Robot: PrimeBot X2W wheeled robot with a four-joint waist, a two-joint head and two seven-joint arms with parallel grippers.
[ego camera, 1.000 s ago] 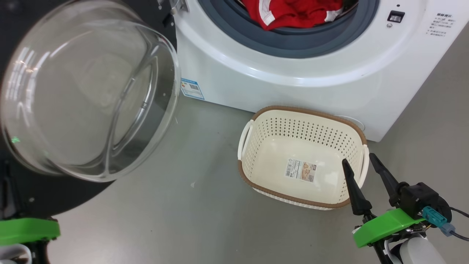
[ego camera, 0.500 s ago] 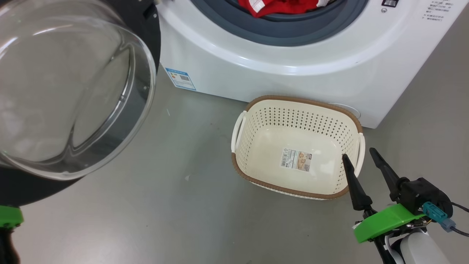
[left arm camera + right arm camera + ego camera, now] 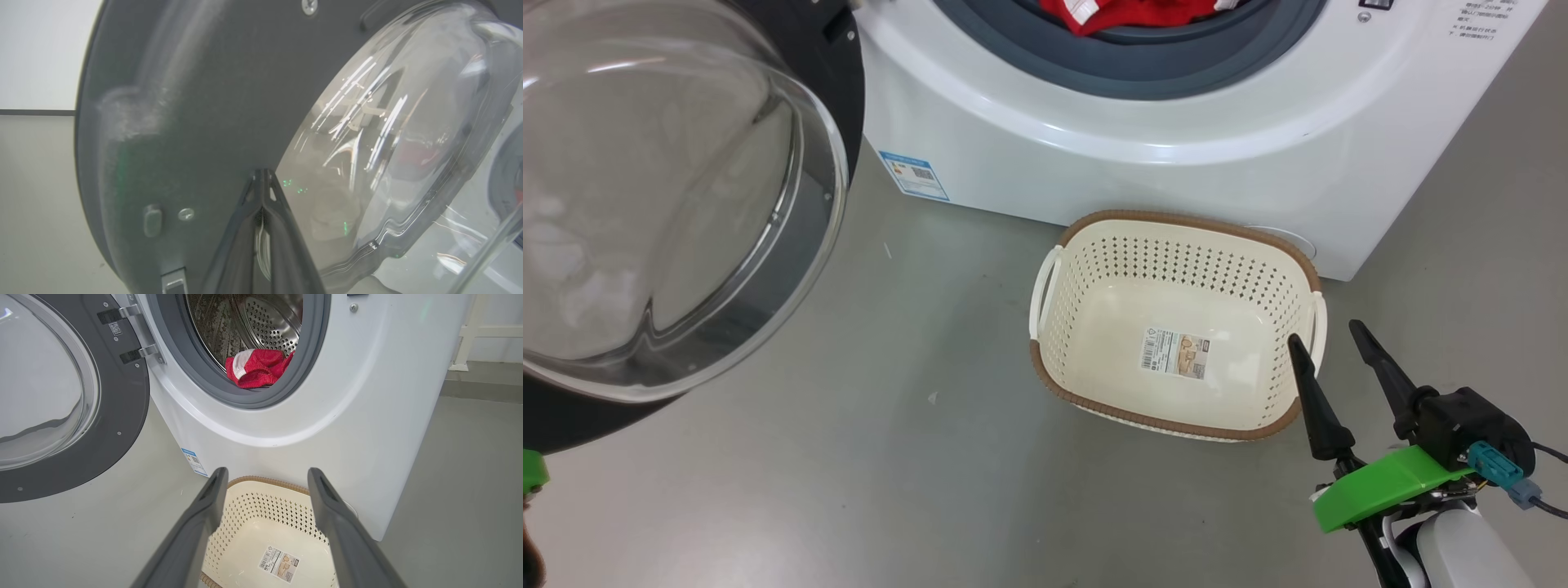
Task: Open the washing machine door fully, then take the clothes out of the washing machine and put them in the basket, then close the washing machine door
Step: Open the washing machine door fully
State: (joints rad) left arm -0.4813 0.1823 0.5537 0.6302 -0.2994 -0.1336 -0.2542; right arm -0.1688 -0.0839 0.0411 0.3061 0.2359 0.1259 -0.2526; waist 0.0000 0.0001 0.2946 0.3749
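Note:
The washing machine door [image 3: 645, 204] hangs swung open at the left, its glass bowl bulging toward me. In the left wrist view my left gripper [image 3: 262, 173] is shut with nothing in it, its tips right at the door's [image 3: 196, 102] dark inner rim. The white washing machine [image 3: 1135, 122] stands at the top with red clothes [image 3: 1127, 10] lying at the drum mouth, also seen as clothes [image 3: 255, 367] in the right wrist view. The cream basket [image 3: 1160, 219] sits on the floor before the machine, with only a sticker inside. My right gripper [image 3: 1325, 335] hovers open at the basket's right rim.
Grey floor [image 3: 890, 457] stretches left of and in front of the basket. A blue label [image 3: 913, 175] marks the machine's lower left corner. In the right wrist view, the door hinges [image 3: 130, 335] join door and machine, and a white frame [image 3: 466, 343] stands at the far right.
The head camera has shifted, sliding the scene left and up. Beyond that, the door has swung farther left from the machine with my left arm. The right gripper stays put.

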